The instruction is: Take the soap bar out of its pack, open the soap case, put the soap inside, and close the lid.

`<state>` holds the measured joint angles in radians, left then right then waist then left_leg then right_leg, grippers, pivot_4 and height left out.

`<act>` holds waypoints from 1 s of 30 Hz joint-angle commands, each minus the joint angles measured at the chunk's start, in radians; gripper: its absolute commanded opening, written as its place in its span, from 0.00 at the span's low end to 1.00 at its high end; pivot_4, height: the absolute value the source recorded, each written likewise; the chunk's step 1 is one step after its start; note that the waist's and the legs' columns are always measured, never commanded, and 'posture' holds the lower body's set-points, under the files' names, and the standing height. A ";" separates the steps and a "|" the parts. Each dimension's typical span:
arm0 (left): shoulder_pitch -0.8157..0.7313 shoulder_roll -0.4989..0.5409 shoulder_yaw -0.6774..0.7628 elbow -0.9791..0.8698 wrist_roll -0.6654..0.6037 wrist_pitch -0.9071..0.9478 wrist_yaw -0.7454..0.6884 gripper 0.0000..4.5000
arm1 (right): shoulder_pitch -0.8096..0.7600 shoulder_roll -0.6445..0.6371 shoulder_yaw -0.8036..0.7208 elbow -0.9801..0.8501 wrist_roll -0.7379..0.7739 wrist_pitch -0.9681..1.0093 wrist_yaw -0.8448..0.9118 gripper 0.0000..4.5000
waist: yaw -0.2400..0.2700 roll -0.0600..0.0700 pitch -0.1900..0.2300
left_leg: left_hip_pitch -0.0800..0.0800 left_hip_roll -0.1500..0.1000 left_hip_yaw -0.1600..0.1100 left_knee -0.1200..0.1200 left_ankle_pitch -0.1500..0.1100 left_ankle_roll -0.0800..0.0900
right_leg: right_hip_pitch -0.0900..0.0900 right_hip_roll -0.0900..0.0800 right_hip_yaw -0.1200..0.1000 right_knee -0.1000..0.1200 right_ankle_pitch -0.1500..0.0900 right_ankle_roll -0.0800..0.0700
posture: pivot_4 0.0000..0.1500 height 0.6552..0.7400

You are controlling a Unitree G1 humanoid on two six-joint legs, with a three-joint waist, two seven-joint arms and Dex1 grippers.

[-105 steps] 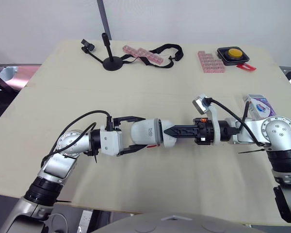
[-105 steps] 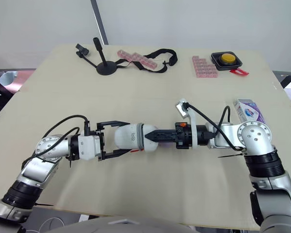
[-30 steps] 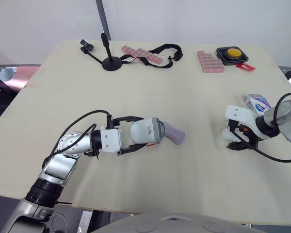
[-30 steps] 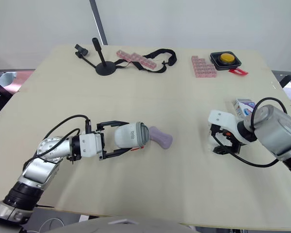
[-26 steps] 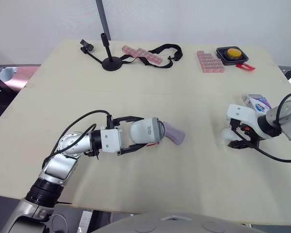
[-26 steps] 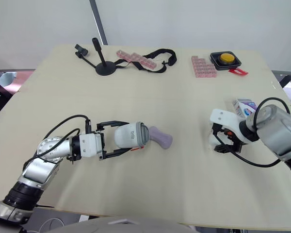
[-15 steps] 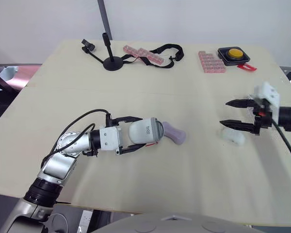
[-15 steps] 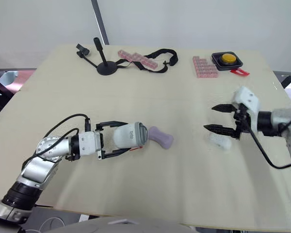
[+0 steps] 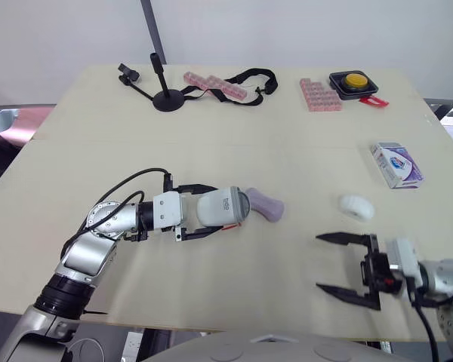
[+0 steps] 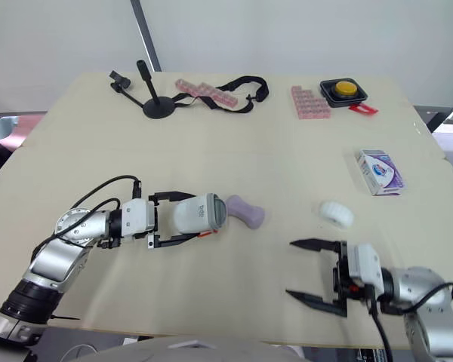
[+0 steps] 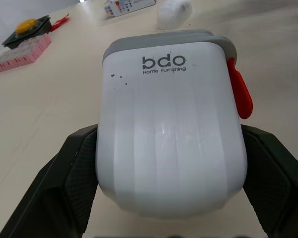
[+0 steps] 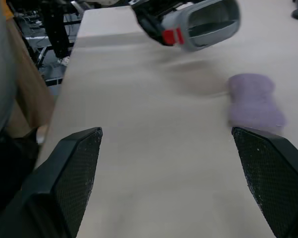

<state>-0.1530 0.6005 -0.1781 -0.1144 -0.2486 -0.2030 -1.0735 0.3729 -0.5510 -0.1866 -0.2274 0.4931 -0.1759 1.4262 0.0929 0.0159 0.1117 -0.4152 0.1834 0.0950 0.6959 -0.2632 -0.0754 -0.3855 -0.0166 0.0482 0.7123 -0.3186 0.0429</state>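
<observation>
- Table: pale top bearing every item listed; the soap case serves as landmark.
- Left gripper: both black fingers clamped on the flanks of the soap case, which is held on its side.
- Right gripper: well to the right of the soap case and nearer the robot. Fingers spread wide, nothing between them.
- Soap case: white body with a grey rim. The mouth faces right and looks open.
- Soap pack: small box, far right of the soap case and further from the robot. Lies flat, apart from everything else.
- Soap bar: purple, bare, on the table just beside the case's mouth. Contact cannot be told.
- White rounded piece: right of the soap case, between the soap bar and the pack. Probably the case's lid.
- Step in hand, as judged: soap unpacked and case opened, loading not yet done. The next move calls for the right gripper to reach the soap bar, pinch it and feed it into the mouth, then fetch the lid.
</observation>
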 commanded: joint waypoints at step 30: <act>-0.153 0.256 -0.157 -0.272 0.109 0.394 -0.238 0.77 | -0.022 -0.052 0.061 0.039 0.002 -0.078 -0.111 0.99 | -0.024 0.000 0.000 | 0.003 -0.002 -0.001 -0.001 0.001 0.004 | 0.005 -0.008 -0.006 -0.002 0.000 0.000 | 1.00 0.72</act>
<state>-0.2924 0.8390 -0.3317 -0.3327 -0.1373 0.1485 -1.3015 0.3526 -0.5954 -0.1182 -0.1808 0.4779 -0.2396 1.3147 0.0685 0.0160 0.1118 -0.4121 0.1813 0.0937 0.6946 -0.2624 -0.0716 -0.3808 -0.0247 0.0422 0.7107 -0.3189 0.0433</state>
